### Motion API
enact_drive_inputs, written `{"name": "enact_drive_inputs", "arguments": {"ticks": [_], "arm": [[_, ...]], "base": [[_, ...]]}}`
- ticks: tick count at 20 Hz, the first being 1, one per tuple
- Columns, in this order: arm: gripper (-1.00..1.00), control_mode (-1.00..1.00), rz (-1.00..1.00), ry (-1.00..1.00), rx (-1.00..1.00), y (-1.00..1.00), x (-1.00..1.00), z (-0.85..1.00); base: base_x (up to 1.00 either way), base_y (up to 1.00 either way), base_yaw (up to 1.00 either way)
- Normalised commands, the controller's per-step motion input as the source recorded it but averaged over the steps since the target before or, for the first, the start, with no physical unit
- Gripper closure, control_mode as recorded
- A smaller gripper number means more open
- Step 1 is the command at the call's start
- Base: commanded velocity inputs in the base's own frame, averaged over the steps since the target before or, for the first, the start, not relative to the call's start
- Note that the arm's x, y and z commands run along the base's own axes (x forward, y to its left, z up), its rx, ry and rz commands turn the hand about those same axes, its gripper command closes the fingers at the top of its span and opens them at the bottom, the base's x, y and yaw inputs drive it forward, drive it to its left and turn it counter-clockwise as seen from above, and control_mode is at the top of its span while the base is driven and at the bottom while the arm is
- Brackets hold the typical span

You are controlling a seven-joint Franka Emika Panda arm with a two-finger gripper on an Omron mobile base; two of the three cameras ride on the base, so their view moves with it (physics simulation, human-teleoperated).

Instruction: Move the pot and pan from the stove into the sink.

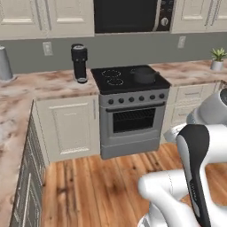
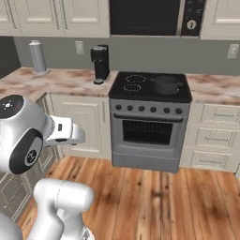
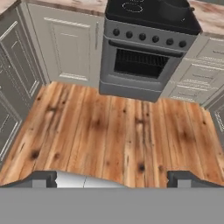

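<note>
The stove stands a good way ahead across the wooden floor, a black cooktop on a silver range. The dark grey pot sits on its right front burner, and it appears too in the right base view and at the top of the hand view. The pan and the sink are out of view. My gripper hangs open over the floor, far short of the stove, with nothing between its fingertips.
A black coffee machine stands on the counter left of the stove. A microwave hangs above it. A grey cylinder and a potted plant stand at the counter's ends. Cabinets run along the left.
</note>
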Motion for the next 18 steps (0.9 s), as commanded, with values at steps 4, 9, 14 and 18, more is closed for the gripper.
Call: {"name": "enact_drive_inputs", "arguments": {"ticks": [4, 9, 14, 18], "arm": [[-1.00, 1.00, 0.00, 0.00, 0.00, 0.00, 0.00, 0.00], [-1.00, 1.00, 0.00, 0.00, 0.00, 0.00, 0.00, 0.00], [-1.00, 1.00, 0.00, 0.00, 0.00, 0.00, 0.00, 0.00], [-1.00, 1.00, 0.00, 0.00, 0.00, 0.00, 0.00, 0.00]], "base": [[0.06, -0.11, -0.47], [0.02, -0.23, -0.30], [0.07, 0.02, 0.00], [0.68, 0.36, -0.03]]}}
